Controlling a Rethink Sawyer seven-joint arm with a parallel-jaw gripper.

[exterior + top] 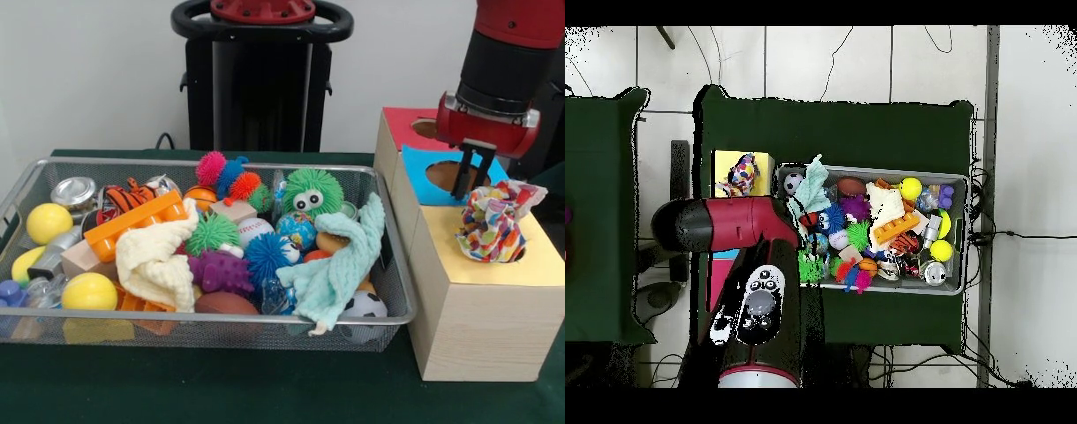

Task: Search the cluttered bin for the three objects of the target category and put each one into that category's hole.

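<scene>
Cloth (491, 228) bunched upright in yellow box's (481, 305) hole.

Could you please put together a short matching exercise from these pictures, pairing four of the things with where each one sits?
Things:
1. multicoloured cloth
2. mint green cloth
3. gripper
4. yellow ball

Places:
A. at the bin's left end in the front view
B. draped over the toys at the bin's right end in the front view
C. bunched at the hole in the yellow-topped box
D. hanging over the blue-topped box

Right pairs: 1-C, 2-B, 3-D, 4-A
</scene>
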